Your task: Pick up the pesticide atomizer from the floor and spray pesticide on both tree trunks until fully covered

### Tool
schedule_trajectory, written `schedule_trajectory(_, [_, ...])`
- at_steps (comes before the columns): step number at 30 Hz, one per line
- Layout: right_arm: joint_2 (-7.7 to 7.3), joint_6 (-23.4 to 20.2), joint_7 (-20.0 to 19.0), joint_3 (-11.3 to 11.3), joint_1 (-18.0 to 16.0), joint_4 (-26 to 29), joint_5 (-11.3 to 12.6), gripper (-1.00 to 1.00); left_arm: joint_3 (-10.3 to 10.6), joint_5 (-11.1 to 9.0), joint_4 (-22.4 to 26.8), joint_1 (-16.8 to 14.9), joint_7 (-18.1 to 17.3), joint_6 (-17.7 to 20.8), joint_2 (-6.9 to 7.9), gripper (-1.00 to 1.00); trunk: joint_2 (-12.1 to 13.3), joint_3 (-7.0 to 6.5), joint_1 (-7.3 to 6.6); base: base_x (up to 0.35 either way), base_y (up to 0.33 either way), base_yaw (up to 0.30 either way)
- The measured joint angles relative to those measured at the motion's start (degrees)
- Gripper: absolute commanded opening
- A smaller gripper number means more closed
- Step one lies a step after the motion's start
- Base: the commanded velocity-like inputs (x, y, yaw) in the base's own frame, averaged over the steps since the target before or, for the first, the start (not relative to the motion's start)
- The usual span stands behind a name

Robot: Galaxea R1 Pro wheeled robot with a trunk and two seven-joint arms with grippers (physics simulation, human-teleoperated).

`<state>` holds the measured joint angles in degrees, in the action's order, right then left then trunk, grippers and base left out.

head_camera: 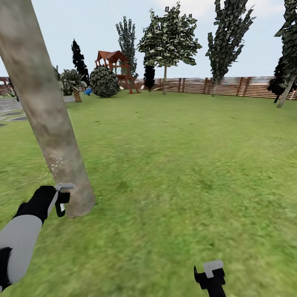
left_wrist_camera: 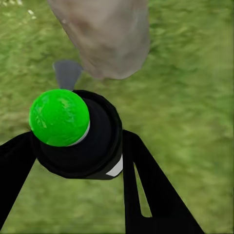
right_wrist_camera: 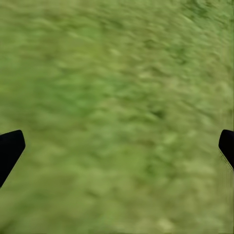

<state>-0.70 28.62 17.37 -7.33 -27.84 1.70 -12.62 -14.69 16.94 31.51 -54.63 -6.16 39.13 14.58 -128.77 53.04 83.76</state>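
tree trunk [head_camera: 45, 123]: mottled, matt bark | atomizer [left_wrist_camera: 80, 141]: glossy plastic | fence [head_camera: 231, 86]: wood slats

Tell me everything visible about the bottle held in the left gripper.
The bottle is dark and round, seen from its top end in the left wrist view, where the cap looks bright green; a sliver of white label shows on its side. It sits between the two black fingers of the left gripper, which is shut on it. It points toward the base of the grey-beige tree trunk, close to it but apart, over the grass.
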Motion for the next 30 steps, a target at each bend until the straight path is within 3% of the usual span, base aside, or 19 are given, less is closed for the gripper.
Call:
schedule_trajectory(3, [0.00, 0.0, 0.0, 0.0, 0.0, 0.0, 0.0, 1.00, -0.7, 0.1, -1.5, 1.0, 0.0, -0.1, 0.15, -1.00, 0.0, -0.01, -0.01, 0.244, -0.166, 0.270])
schedule_trajectory(6, [0.00, 0.0, 0.0, 0.0, 0.0, 0.0, 0.0, 1.00, -3.5, 0.1, -1.6, 1.6, 0.0, -0.2, 0.15, -1.00, 0.0, 0.00, 0.01, 0.103, -0.061, 0.276])
schedule_trajectory(9, [0.00, 0.0, 0.0, 0.0, 0.0, 0.0, 0.0, 1.00, -4.6, 0.2, -1.6, 2.5, 0.0, -1.7, 0.15, -1.00, 0.0, 0.00, 0.02, 0.016, -0.009, 0.277])
schedule_trajectory(14, [0.00, 0.0, 0.0, 0.0, 0.0, 0.0, 0.0, 1.00, -4.7, 0.1, -3.8, 4.6, 0.3, -8.4, 0.11, -1.00, 0.0, 0.00, 0.02, 0.001, -0.001, 0.277])
schedule_trajectory(20, [0.00, 0.0, 0.0, 0.0, 0.0, 0.0, 0.0, 1.00, -4.7, -0.2, -5.3, 4.7, 0.3, -9.4, -0.13, -1.00, 0.0, 0.00, 0.02, 0.016, -0.006, 0.095])
schedule_trajectory(26, [-0.06, 0.0, 0.0, 0.0, 0.0, 0.0, 0.0, 1.00, -4.7, -0.2, -5.3, 4.7, 0.4, -14.4, -2.40, -1.00, 0.0, -0.01, -0.01, 0.204, -0.157, 0.002])
schedule_trajectory(30, [-0.06, 0.0, 0.0, 0.0, 0.0, 0.0, 0.0, 1.00, -4.8, 0.1, -5.4, 4.7, 0.3, -14.9, -2.20, -1.00, 0.0, -0.01, -0.01, 0.267, -0.169, 0.000])
